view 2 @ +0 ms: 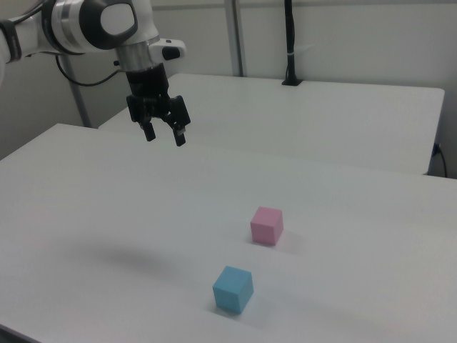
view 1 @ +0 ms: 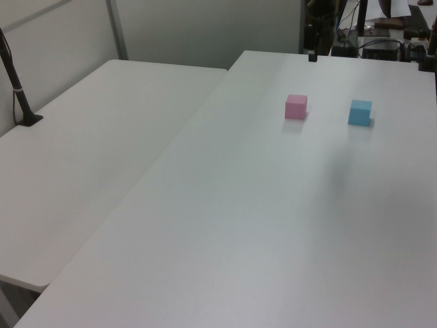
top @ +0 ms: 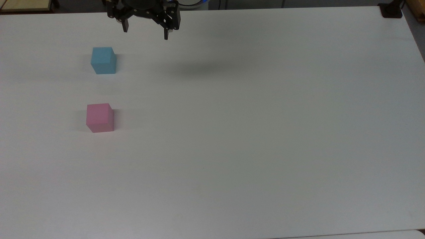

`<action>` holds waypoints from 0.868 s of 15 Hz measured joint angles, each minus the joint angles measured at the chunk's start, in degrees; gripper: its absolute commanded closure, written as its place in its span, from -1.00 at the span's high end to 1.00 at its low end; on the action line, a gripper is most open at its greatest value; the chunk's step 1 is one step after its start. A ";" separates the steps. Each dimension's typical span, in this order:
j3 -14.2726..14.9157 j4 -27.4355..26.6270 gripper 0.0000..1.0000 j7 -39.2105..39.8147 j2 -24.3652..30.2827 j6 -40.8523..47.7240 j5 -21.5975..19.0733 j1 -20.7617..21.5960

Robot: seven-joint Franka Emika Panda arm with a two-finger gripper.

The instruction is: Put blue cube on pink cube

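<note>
the pincer (top: 145, 33) hangs in the air above the white surface (top: 265, 132) with its two dark fingers spread apart and nothing between them, i.e. released; in the right view the pincer (view 2: 163, 134) is carried by the arm (view 2: 93, 25) high over the surface (view 2: 86, 207), and its soft shadow (view 2: 132, 256) lies on the surface below. taking the pink cube (top: 100, 118) as landmark: the blue cube (top: 103, 60) rests flat on the surface, apart from the pink cube and not touching it, above it in the top view. in the left view the blue cube (view 1: 360, 113) sits to the right of the pink cube (view 1: 295, 106); in the right view the blue cube (view 2: 233, 289) lies nearer the camera than the pink cube (view 2: 266, 225). both cubes stand upright and separate. a second white table (view 1: 82, 150) adjoins the surface, well away from the pink cube.
</note>
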State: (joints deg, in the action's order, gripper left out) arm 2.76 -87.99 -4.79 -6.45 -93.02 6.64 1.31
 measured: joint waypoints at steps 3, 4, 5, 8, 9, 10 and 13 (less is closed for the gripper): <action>0.22 -0.36 1.00 0.00 -0.41 -1.99 -0.01 -0.16; 0.27 -0.67 1.00 0.00 -0.66 -2.62 -0.01 -0.33; 0.31 -0.85 1.00 0.00 -0.80 -2.80 -0.01 -0.36; 0.31 -0.88 1.00 0.00 -0.83 -2.81 -0.01 -0.35; 0.31 -0.88 1.00 0.00 -0.83 -2.81 -0.01 -0.35; 0.31 -0.88 1.00 0.00 -0.83 -2.81 -0.01 -0.35; 0.31 -0.88 1.00 0.00 -0.83 -2.81 -0.01 -0.35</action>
State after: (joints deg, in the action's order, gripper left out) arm 3.07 -88.87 -4.79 -7.28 -95.83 6.63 0.95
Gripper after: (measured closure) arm 0.000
